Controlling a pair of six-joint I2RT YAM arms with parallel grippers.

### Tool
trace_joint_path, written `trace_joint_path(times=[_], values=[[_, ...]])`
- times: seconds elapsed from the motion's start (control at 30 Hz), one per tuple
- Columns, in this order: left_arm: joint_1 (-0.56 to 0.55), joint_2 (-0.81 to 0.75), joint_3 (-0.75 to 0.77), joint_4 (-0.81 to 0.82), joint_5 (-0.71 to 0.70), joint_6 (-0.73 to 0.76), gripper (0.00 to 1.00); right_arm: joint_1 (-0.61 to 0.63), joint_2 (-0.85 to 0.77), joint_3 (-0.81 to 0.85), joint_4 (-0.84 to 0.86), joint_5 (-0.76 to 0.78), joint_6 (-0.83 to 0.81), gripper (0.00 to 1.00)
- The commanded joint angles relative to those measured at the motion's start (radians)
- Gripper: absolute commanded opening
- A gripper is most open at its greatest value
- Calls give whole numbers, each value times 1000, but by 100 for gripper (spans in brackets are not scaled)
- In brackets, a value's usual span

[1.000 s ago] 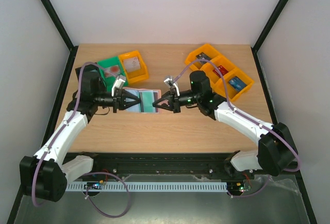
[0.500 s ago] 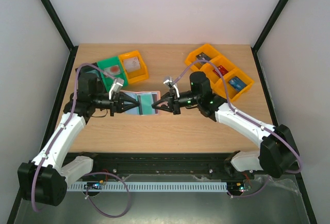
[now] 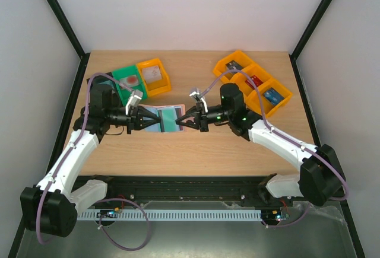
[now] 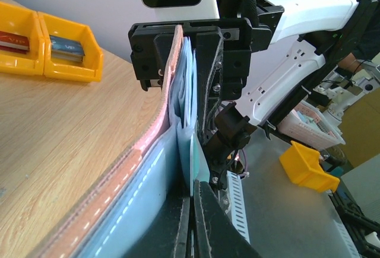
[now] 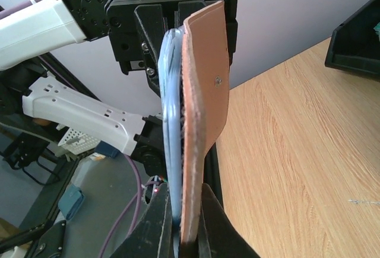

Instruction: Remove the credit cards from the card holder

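**Top and wrist views of a two-arm card-removal task at an early stage.** The wooden table (image 3: 196, 151) carries a row of orange bins (image 3: 265, 74) at the right rear, and a green bin (image 3: 119, 74) beside a single orange bin (image 3: 164, 81) at the left rear. Above the middle of the table the card holder (image 5: 205, 104) is held off the surface, opened out and stretched between the two arms, with its light blue inside turned upward. A teal card (image 3: 171, 115) is seen seated in the panel nearer the right arm. The right gripper (image 3: 189, 119) is clamped on the end of that panel, with the tan outside against one finger. The left gripper (image 3: 144, 118) is pressed together on a thin pale blue-green sheet (image 4: 198, 151) lying just inside the opposite panel. This sheet is judged to be a card's edge, though a pocket layer cannot be ruled out. No card is seen free of the holder, so the task is judged barely begun: the first withdrawal is in hand, and every card is yet to be drawn out and set down. No brand, label or writing can be read on the holder, the cards or the bins. The red item (image 3: 254, 81) and the blue item (image 3: 272, 96) in the orange bins are too small to be deciphered.
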Motion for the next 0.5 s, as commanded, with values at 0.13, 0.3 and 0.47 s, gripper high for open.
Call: trace_joint_path(times=[0.13,0.3,0.47], values=[[15,0,-2,-43,25,36,2,-34,-24,6,43,1,-14,13],[15,2,-2,-43,25,37,2,-34,-24,5,48,-4,-6,13],[15,6,-2,-38,22,36,2,-29,-5,-6,111,-19,53,26]])
